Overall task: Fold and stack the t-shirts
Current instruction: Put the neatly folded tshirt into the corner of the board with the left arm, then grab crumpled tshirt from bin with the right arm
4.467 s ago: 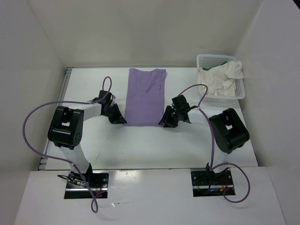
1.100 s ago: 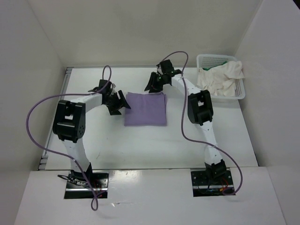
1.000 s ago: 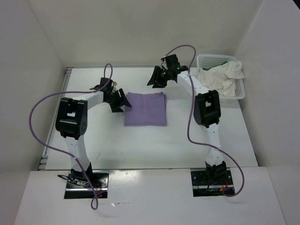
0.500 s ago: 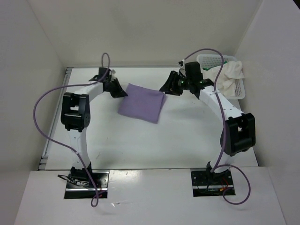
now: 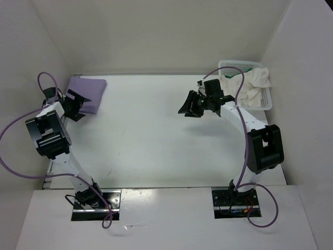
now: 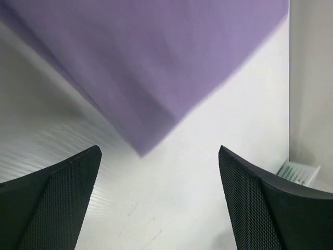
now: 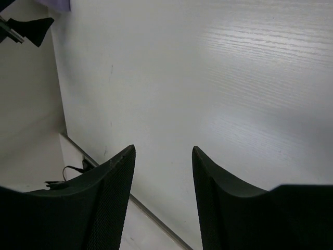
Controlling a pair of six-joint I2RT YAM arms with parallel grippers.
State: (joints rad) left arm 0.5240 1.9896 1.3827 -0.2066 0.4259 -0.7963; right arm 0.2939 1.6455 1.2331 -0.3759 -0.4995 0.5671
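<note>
While folded lavender t-shirt (image 5: 88, 89) lies far left, nothing is gripped.
Left gripper (image 5: 77, 105) gapes beside it; right gripper (image 5: 188, 105) parted, empty.

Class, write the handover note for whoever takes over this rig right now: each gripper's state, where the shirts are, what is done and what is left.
Left gripper: open, holding nothing, beside the lavender shirt.
Right gripper: open and empty, above bare table, left of the basket.
Shirts: the lavender one lies folded in the far-left corner. The off-white shirt is crumpled in the basket, with a bit of the green shirt showing at the far rim.
Done: lavender folded.
Left: fold the off-white and green shirts, then stack all three.
</note>
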